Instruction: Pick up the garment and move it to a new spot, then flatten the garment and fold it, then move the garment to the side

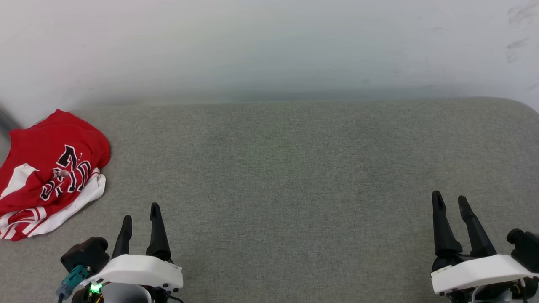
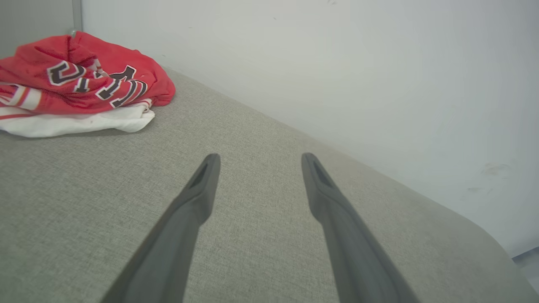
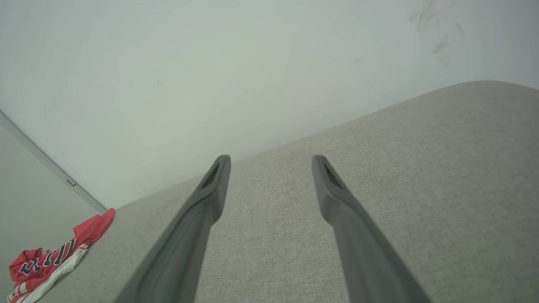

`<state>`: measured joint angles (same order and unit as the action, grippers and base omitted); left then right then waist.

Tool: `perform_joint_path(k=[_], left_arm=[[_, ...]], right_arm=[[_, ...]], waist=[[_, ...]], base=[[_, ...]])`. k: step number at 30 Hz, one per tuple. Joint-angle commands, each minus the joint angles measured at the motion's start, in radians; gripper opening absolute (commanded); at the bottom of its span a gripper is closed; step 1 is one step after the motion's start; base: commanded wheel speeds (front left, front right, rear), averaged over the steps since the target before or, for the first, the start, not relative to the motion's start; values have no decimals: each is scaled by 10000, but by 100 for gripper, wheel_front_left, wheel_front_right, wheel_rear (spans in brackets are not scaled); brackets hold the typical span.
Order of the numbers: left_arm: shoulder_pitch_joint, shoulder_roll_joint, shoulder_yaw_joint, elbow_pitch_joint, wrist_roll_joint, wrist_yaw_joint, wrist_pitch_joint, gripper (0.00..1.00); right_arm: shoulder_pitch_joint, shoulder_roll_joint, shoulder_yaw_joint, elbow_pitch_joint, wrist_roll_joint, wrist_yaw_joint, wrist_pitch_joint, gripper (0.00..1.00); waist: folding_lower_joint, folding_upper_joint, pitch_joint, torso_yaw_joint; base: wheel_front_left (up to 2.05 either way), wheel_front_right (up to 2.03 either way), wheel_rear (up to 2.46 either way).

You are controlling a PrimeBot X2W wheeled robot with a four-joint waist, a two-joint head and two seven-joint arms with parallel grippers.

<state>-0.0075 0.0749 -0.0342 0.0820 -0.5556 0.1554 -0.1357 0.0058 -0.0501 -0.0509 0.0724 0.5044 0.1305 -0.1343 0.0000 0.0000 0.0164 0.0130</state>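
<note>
Left gripper (image 1: 141, 211): placed at 7 o'clock, fingers parted, pointed toward 12. Right gripper (image 1: 449, 196): placed at 4 o'clock, fingers likewise parted.

The garment (image 1: 46, 147) is red with white sleeves, red-and-white stripe trim and black, white-outlined lettering. The bench (image 1: 294, 189) is a flecked grey-green weave. The left gripper (image 1: 141, 212) and right gripper (image 1: 449, 198) have black fingers and white housings.

A grey woven-fabric surface (image 1: 294, 176) with rounded corners spreads wide. Behind its far edge rises a plain white wall (image 1: 252, 46), with dark scuff marks (image 1: 516, 43) above the surface's far right corner.
</note>
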Motion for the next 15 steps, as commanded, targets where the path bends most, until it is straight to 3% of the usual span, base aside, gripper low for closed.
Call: perform_joint_path(k=[1, 15], left_arm=[[-5, 21, -55, -190, 305, 12, -112, 100], [179, -80, -154, -505, 1676, -273, -460, 100]], right_arm=[[25, -7, 53, -210, -354, 3, -107, 100], [154, -5, 112, -394, -1457, 2, -462, 100]], waist=[[0, 0, 2, 9], [0, 0, 4, 37]], base=[[0, 0, 0], [0, 0, 0]])
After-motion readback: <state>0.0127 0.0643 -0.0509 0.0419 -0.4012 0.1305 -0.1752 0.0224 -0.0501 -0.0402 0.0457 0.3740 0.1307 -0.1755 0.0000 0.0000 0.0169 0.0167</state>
